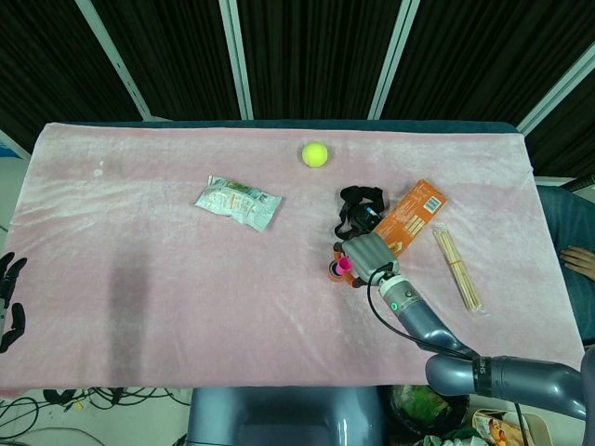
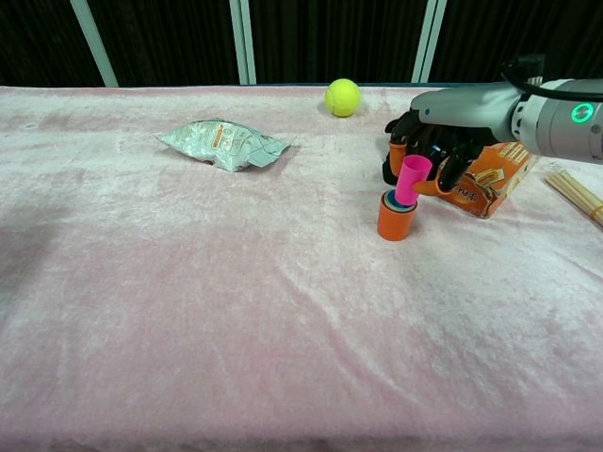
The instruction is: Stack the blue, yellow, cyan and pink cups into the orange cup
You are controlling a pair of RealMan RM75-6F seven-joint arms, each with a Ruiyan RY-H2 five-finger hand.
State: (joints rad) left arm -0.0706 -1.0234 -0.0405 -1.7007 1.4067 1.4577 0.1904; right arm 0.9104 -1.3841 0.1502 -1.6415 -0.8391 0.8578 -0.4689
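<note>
Pink cup going into the stack

The right hand [image 2: 435, 151] holds the small pink plastic cup [image 2: 411, 179], tilted toward one o'clock, its base inside the orange cup stack [image 2: 397, 217] directly beneath.

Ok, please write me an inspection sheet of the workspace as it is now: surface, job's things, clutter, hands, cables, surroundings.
Surface: pink cloth over the table, wrinkled.
Job's things: orange cup upright with cups nested inside, a cyan rim showing; pink cup tilted, its base in the stack's mouth.
Clutter: tennis ball, snack packet, orange box, wooden sticks, a black object behind the cups.
Hands: right hand holds the pink cup; left hand at the table's left edge, holding nothing.
Cables: loose cables on the floor.
Surroundings: dark slatted wall; a person's hand at far right.
</note>
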